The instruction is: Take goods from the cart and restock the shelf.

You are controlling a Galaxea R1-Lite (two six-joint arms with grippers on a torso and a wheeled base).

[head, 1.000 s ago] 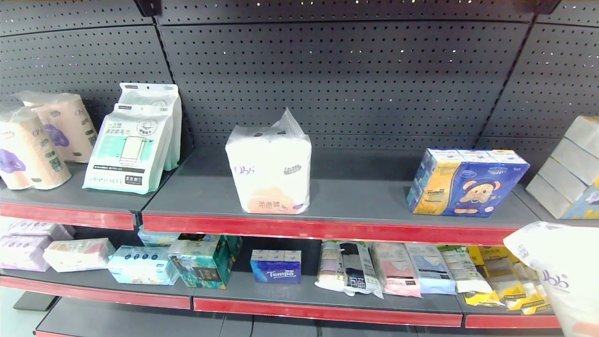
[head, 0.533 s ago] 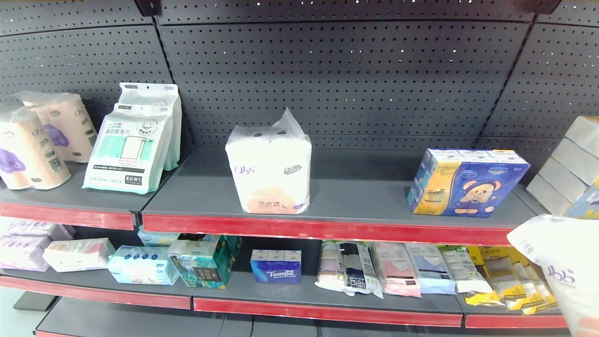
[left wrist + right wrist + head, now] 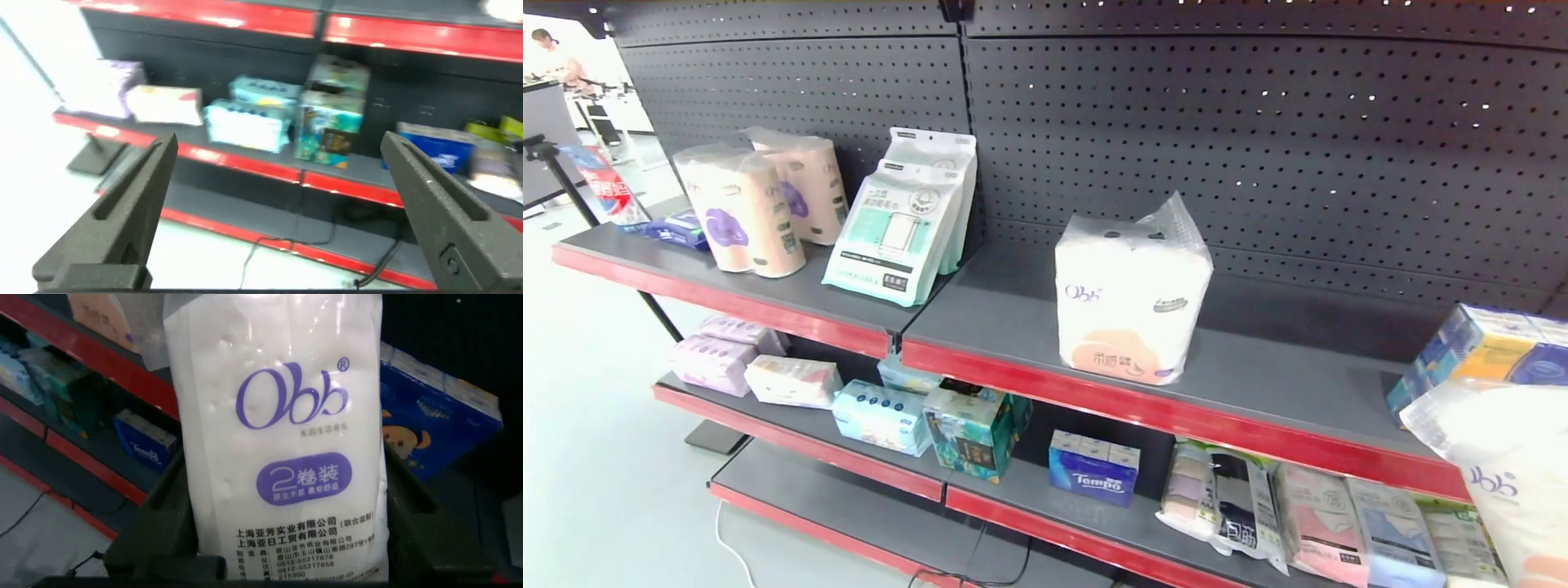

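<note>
We see the right tool (image 3: 288, 523) clamped on a white roll pack (image 3: 278, 416), one finger on each side. The pack is held in front of the shelf (image 3: 1176, 412) at its right end, overlapping a blue-yellow tissue pack (image 3: 1474, 351) in head view. A matching white pack (image 3: 1131, 298) stands upright mid upper shelf. Left tool (image 3: 278, 204) spread wide, holding nothing, facing the lower shelves.

Nearest roll pack (image 3: 278, 433) is white with purple lettering and a purple oval badge, its twin (image 3: 1131, 302) white with a peach patch low down. Shelf (image 3: 1282, 376) is dark grey with glossy red front strips, pegboard (image 3: 1258, 147) dark and dotted all over with holes.
</note>
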